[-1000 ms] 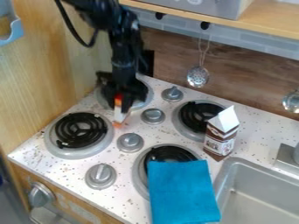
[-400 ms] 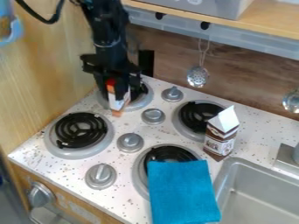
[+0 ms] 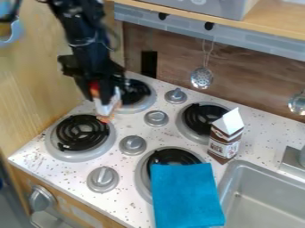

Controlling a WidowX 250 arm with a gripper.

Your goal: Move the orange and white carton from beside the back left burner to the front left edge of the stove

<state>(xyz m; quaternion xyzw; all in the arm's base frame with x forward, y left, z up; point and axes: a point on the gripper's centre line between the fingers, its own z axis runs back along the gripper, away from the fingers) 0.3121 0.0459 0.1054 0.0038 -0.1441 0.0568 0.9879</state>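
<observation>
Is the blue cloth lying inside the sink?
No, the blue cloth lies partly over the front-right burner, to the left of the sink.

arm (image 3: 80, 33): all black, drops in from the upper left, leaning a bit right on the way down
gripper (image 3: 101, 95): black too, kinda tilted, tips pointing down
jaws: yep, clamped on something
</observation>
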